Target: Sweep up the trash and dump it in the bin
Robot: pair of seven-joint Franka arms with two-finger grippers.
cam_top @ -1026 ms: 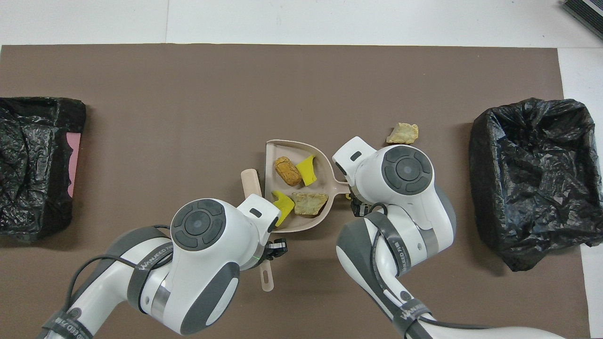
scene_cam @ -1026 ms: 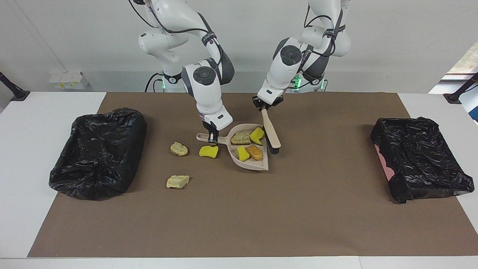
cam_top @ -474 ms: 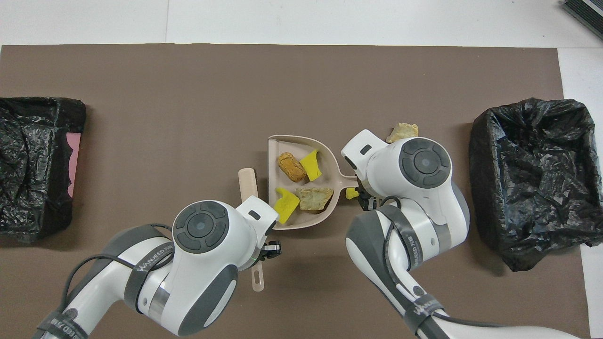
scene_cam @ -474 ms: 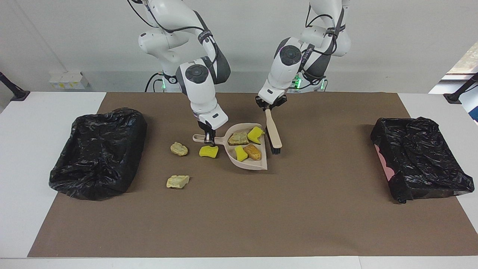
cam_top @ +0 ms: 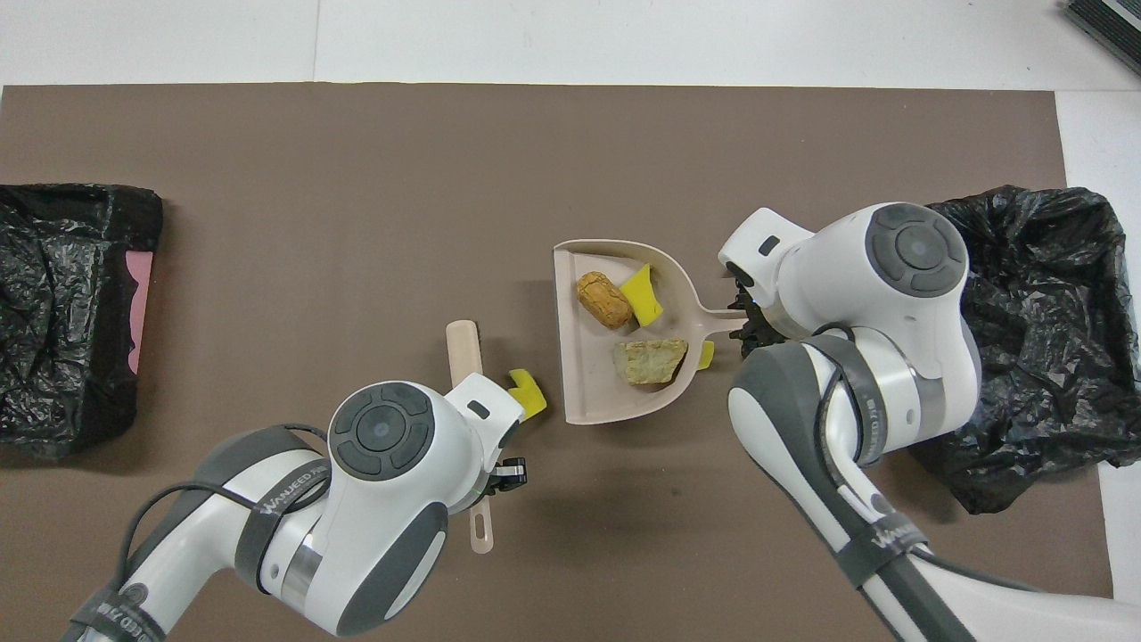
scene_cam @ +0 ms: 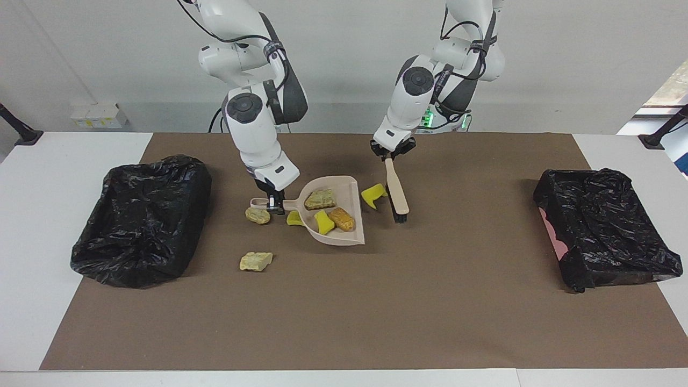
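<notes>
Counter point(scene_cam: 344, 322) first: two black-lined bins, one point(scene_cam: 141, 217) at the right arm's end and one point(scene_cam: 604, 228) at the left arm's end. Your right gripper point(scene_cam: 274, 204) is clamped shut on the dustpan point(scene_cam: 344, 228) handle and has just dragged the pan toward the right arm's bin; it's now raised, riding over a yellow piece point(scene_cam: 293, 217) that shows just under the pan beside that gripper. Three bits ride in the pan: beige chunk point(scene_cam: 320, 199), yellow sponge point(scene_cam: 324, 222), orange-brown lump point(scene_cam: 342, 219). What changed: the green-backed yellow sponge point(scene_cam: 374, 194) that sat at the pan's edge a second ago dropped out and now lies on the counter between the pan and the brush point(scene_cam: 396, 191), just beside the bristles. Your left gripper point(scene_cam: 388, 157) is closed tight on the brush handle, brush tilted down with bristles at the counter, barely moved. Two more beige chunks sit loose: one point(scene_cam: 258, 215) just beside the right gripper, one point(scene_cam: 256, 261) farther out from it. So I'd say this dump carries three of seven; expect another sweep for the four left, including the one that spilled.
</notes>
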